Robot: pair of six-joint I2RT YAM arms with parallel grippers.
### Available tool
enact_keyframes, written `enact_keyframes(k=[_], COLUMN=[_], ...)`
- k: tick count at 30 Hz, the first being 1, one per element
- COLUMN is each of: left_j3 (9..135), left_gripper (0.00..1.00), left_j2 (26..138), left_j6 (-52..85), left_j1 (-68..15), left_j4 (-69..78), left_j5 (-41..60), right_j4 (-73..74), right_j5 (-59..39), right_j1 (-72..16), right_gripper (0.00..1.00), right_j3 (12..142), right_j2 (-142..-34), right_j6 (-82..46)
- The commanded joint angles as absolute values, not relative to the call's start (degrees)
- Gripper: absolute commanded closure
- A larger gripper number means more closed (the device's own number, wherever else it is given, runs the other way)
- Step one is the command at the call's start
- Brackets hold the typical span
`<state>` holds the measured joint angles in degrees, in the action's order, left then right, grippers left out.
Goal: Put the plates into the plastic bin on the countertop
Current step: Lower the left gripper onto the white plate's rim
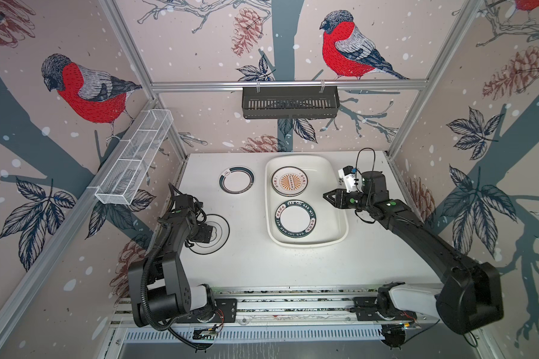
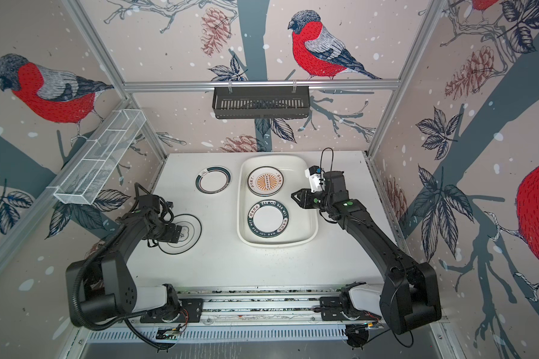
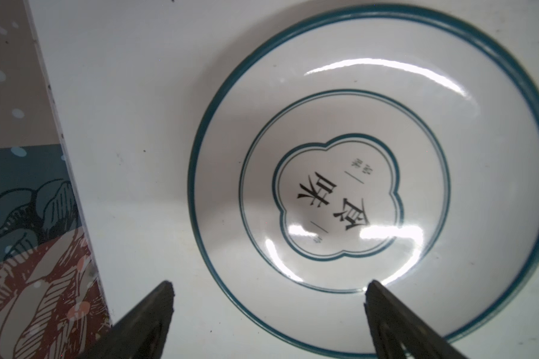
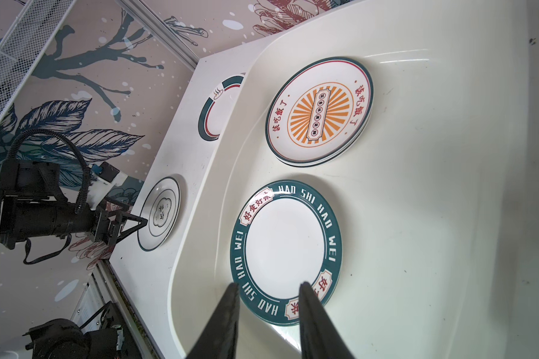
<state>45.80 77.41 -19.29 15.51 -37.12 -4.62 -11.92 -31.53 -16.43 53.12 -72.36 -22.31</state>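
Note:
The white plastic bin (image 1: 327, 192) lies at the back right of the countertop (image 1: 262, 264). In it are an orange sunburst plate (image 1: 289, 181), which in the right wrist view tops a small stack (image 4: 319, 112), and a green lettered plate (image 1: 295, 221). Two plates lie on the countertop: a green-rimmed one (image 1: 236, 180) at the back and a clover-emblem one (image 3: 339, 199) at the left. My left gripper (image 3: 268, 289) is open, its fingers straddling the clover plate's rim. My right gripper (image 4: 269, 287) hangs over the bin's right side, jaws partly apart and empty.
A white wire-mesh basket (image 1: 134, 158) hangs on the left wall. On the back rail hangs a black slotted rack (image 1: 290, 102). Aluminium rails (image 1: 293, 303) run along the front edge, where both arm bases sit.

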Motion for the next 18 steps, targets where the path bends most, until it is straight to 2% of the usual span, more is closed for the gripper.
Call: enact_keyframes(k=[1, 18], left_j3=[46.6, 46.8], left_gripper=[0.05, 0.06], left_j2=[78.5, 83.9], left_j6=[-18.5, -20.0], left_j1=[17.6, 23.4], left_j4=[-35.7, -33.0], left_j5=[-3.4, 0.2], right_j4=[-10.7, -10.7], right_j5=[-31.8, -32.2], right_j1=[-16.3, -15.8], right_gripper=[0.66, 0.66], right_j3=[52.9, 53.2], right_j2=[-72.3, -73.0], right_j6=[-21.7, -21.6])
